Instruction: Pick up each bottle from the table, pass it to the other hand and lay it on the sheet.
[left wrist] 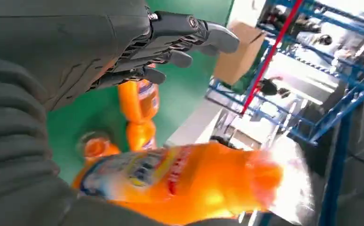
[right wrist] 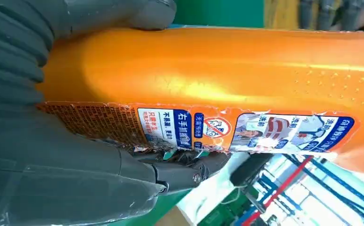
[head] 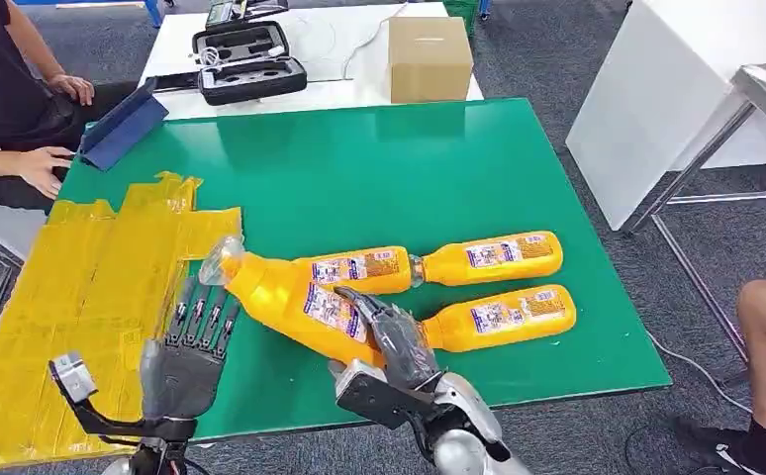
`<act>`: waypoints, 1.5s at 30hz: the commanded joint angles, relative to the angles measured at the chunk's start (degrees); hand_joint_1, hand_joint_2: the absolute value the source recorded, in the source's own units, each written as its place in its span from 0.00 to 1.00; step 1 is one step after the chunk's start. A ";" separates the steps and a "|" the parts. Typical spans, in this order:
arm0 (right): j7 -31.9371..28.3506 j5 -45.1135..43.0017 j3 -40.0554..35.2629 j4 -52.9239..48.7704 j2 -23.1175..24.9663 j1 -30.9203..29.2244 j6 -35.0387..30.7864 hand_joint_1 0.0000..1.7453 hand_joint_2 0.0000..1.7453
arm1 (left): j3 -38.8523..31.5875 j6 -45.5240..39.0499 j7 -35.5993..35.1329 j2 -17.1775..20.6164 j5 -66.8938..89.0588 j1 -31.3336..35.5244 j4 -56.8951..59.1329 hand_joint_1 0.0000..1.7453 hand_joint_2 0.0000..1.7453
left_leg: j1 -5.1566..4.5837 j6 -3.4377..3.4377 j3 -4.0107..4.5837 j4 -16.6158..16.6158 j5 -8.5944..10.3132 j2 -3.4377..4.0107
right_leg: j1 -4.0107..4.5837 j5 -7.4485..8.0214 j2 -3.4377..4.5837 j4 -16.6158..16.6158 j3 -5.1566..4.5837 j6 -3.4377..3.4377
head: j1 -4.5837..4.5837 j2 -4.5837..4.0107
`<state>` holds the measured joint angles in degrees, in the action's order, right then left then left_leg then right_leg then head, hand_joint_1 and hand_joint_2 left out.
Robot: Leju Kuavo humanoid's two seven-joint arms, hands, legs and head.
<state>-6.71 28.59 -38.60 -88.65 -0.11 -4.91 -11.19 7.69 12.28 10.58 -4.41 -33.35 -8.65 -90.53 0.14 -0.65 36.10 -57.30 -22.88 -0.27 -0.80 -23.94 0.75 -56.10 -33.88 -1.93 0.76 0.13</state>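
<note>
The right hand point(head: 391, 334) sits at the lower centre of the head view, with its fingers wrapped round the body of an orange bottle point(head: 295, 297). That bottle is tilted and lifted off the green table point(head: 379, 168). Its clear cap end points to the upper left, toward the yellow sheet point(head: 72, 297). In the right wrist view the thumb point(right wrist: 100, 12) presses on one side of the orange body and the dark fingers point(right wrist: 189, 169) on the label side.

The left hand point(head: 189, 348) is at the lower left of the head view, just beside the held bottle's neck. Its fingers are spread, pointing up, and hold nothing. The left wrist view shows those fingers point(left wrist: 189, 33) apart, with the held bottle blurred close by.

Three more orange bottles lie flat on the table. One bottle point(head: 503, 317) lies right of centre in the frame, just behind the right hand. Another bottle point(head: 493, 257) lies slightly farther up the frame, its cap end toward the third bottle.

The yellow sheet covers the left part of the table, from the lower left edge up to mid-frame.

Farther off, at the upper left, a blue tablet case point(head: 122, 129) stands at the table's corner beside a person's hand point(head: 43, 168). At the top centre an open black case point(head: 248, 64) and a cardboard box point(head: 429, 57) rest on a white table point(head: 325, 49).
</note>
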 commanded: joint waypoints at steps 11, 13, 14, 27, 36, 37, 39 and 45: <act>0.11 -1.82 -2.54 2.01 -0.82 -3.86 2.39 1.00 1.00 | 4.87 2.70 0.21 3.70 5.79 1.18 2.87 0.00 1.00 | 0.03 0.07 -0.23 0.04 -0.07 0.02 | 0.04 -0.06 -0.06 0.03 0.24 0.11 | -0.02 0.00; 0.12 -1.89 -4.40 2.98 -0.68 -4.72 4.10 1.00 1.00 | 4.69 2.85 0.09 3.40 5.83 1.48 3.37 0.00 1.00 | 0.04 0.08 -0.27 0.03 -0.10 0.08 | 0.06 -0.07 0.00 0.03 0.27 0.12 | 0.00 0.00; -0.06 -2.09 -5.61 3.49 -0.66 -5.17 5.20 1.00 1.00 | 4.57 3.19 0.11 3.38 5.67 1.60 3.69 0.00 1.00 | 0.01 0.04 -0.12 0.04 -0.04 0.05 | 0.02 -0.01 0.01 0.03 0.12 0.07 | -0.02 0.00; -0.66 -2.73 -16.85 7.67 0.05 -9.08 12.42 1.00 1.00 | 3.35 2.47 0.37 2.16 7.41 1.06 2.87 0.00 1.00 | 0.03 0.04 -0.10 0.04 -0.04 0.12 | 0.04 0.00 0.07 0.04 0.09 0.06 | -0.02 0.00; -1.11 -1.72 -17.73 9.61 3.34 -7.85 14.45 1.00 1.00 | 3.43 1.59 0.43 1.97 8.34 1.24 1.82 0.00 1.00 | 0.03 0.05 -0.09 0.05 -0.03 0.05 | 0.04 -0.03 0.01 0.03 0.08 0.08 | -0.02 0.00; -1.12 -1.69 -17.51 9.61 3.23 -7.76 14.48 1.00 1.00 | 3.58 0.55 1.12 1.91 10.20 1.13 1.28 0.00 1.00 | 0.06 0.08 -0.21 0.04 -0.10 0.08 | 0.07 -0.08 0.00 0.03 0.20 0.13 | 0.00 0.00; -1.06 -1.56 -16.89 9.33 2.97 -7.50 14.53 1.00 1.00 | 3.84 -0.82 1.69 1.71 12.55 1.05 0.51 0.17 1.00 | 0.03 0.04 -0.06 0.03 -0.03 -0.03 | 0.05 -0.04 -0.08 0.03 0.07 0.07 | -0.02 0.00; -1.06 -1.54 -16.26 9.29 2.92 -7.32 14.60 1.00 1.00 | 4.20 -1.75 2.02 1.42 14.76 1.28 -0.20 0.94 1.00 | 0.05 0.04 -0.14 0.01 -0.06 -0.04 | 0.06 -0.07 -0.12 0.03 0.16 0.08 | -0.02 0.00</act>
<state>-6.99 26.56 -51.52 -82.51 2.32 -11.35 2.14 11.04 11.87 13.03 -2.27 -20.04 -9.11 -91.71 0.15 -0.64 36.17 -57.30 -22.88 -0.27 -0.80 -23.95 0.74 -56.11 -33.96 -1.92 0.74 0.13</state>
